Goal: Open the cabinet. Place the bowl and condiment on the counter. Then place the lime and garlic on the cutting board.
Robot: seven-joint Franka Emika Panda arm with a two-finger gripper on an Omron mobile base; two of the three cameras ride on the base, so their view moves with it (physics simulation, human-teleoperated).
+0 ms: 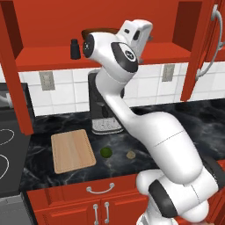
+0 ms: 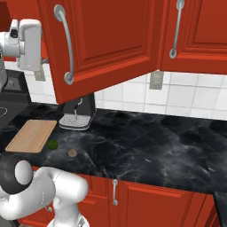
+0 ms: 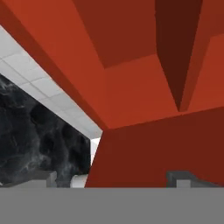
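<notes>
Fingers (image 3: 118, 179) spread wide, gripping nothing, up in front of opened cabinet (image 1: 101, 57). Sat on shelf: condiment (image 1: 75, 48), bowl (image 1: 99, 31). Lay on bench (image 1: 145, 132) beside cutting board (image 1: 72, 150): lime (image 1: 106, 152), garlic (image 1: 130, 154).

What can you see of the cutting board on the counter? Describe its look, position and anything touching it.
The cutting board is a light tan rectangle with rounded corners and faint wood grain. It lies flat on the black marble counter, between the stove and the lime, in front of the coffee machine. Nothing rests on it; the lime and garlic lie apart from it on the counter.
</notes>
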